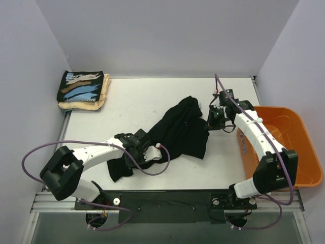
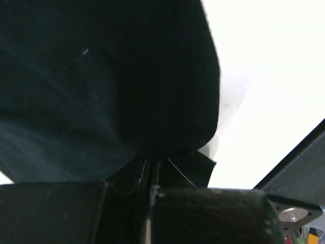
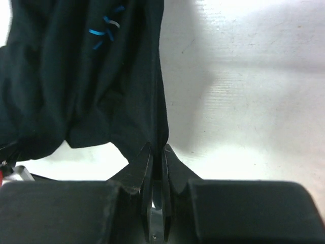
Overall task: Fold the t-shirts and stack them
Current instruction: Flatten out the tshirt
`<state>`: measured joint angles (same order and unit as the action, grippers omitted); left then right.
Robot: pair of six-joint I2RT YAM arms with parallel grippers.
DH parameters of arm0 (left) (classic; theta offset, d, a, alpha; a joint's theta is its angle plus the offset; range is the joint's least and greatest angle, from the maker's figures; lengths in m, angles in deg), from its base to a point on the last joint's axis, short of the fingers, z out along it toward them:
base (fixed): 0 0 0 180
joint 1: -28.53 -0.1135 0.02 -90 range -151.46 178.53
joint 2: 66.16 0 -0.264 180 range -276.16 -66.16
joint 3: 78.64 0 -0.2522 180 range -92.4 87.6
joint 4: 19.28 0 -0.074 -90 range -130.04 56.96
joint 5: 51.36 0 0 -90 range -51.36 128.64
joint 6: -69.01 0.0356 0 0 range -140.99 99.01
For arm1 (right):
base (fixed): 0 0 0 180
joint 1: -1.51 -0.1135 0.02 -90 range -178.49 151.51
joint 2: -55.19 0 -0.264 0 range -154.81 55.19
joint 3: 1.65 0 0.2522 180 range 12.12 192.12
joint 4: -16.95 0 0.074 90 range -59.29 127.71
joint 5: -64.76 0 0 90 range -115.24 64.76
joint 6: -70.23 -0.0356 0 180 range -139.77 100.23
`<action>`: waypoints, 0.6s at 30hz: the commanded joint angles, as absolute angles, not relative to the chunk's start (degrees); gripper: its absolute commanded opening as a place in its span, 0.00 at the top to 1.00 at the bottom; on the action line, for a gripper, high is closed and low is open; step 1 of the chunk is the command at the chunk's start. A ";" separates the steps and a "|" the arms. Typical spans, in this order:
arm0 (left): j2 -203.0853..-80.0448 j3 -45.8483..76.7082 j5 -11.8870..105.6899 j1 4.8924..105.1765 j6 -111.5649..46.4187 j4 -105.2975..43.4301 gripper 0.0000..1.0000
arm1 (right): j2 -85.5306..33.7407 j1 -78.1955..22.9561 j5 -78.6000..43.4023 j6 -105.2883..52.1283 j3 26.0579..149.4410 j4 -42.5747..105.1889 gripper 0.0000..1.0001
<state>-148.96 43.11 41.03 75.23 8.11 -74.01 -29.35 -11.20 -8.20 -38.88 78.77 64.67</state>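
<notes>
Both sets of fingers are clenched on the plain black shirt [image 1: 180, 129]. It's bunched up mid-desk, not flat yet. Its long axis runs diagonally, near-left to far-right.

L fingers [image 2: 139, 173] pinch a fold at the near-left part; in the wrist view the cloth bulges up and away from the tips and fills most of the frame.

R fingers [image 3: 146, 165] nip a thin edge on the shirt's far-right side. From there the cloth runs ahead and off to the left of that view, bare desk [image 1: 137, 96] to the right. There are small blue stitches further up the cloth, poss. a neck label, can't be sure.

So the shirt lies btwn my two grips, and the line from one to the other roughly follows its long axis. My guess: pulling apart along that line is what spreads it out. Neither arm is nearer; both are already on it.

Pose: L arm lies low, reaching fwd and to the right from its base. R arm is stretched far fwd, wrist turned inward toward the shirt, alongside the orange basket [image 1: 292, 132].

The printed shirt [image 1: 81, 86] sits folded on the cream shirt [image 1: 100, 96] in the far-left corner, well apart from the black one.
</notes>
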 commanded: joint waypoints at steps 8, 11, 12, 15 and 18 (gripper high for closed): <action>-137.27 7.47 62.53 57.47 22.75 -109.98 1.00 | -11.45 -0.61 -3.61 -37.44 105.06 79.57 1.00; -135.77 -0.71 69.04 52.20 25.41 -118.09 1.00 | -7.50 0.19 -7.12 -35.59 113.17 83.52 1.00; -135.25 -1.34 70.01 51.31 25.41 -118.72 1.00 | -6.52 0.28 -8.27 -34.89 116.58 84.14 1.00; -133.05 -1.26 71.60 48.41 25.15 -120.05 1.00 | -2.40 0.19 -11.78 -33.57 120.83 85.73 1.00; -132.25 -0.47 73.61 45.42 25.14 -119.70 1.00 | 0.51 0.28 -13.55 -33.30 121.72 86.17 1.00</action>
<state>-132.40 -0.74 66.65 48.65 22.73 -106.05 -2.00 0.05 -8.99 -35.14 120.56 81.30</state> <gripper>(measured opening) 0.034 0.024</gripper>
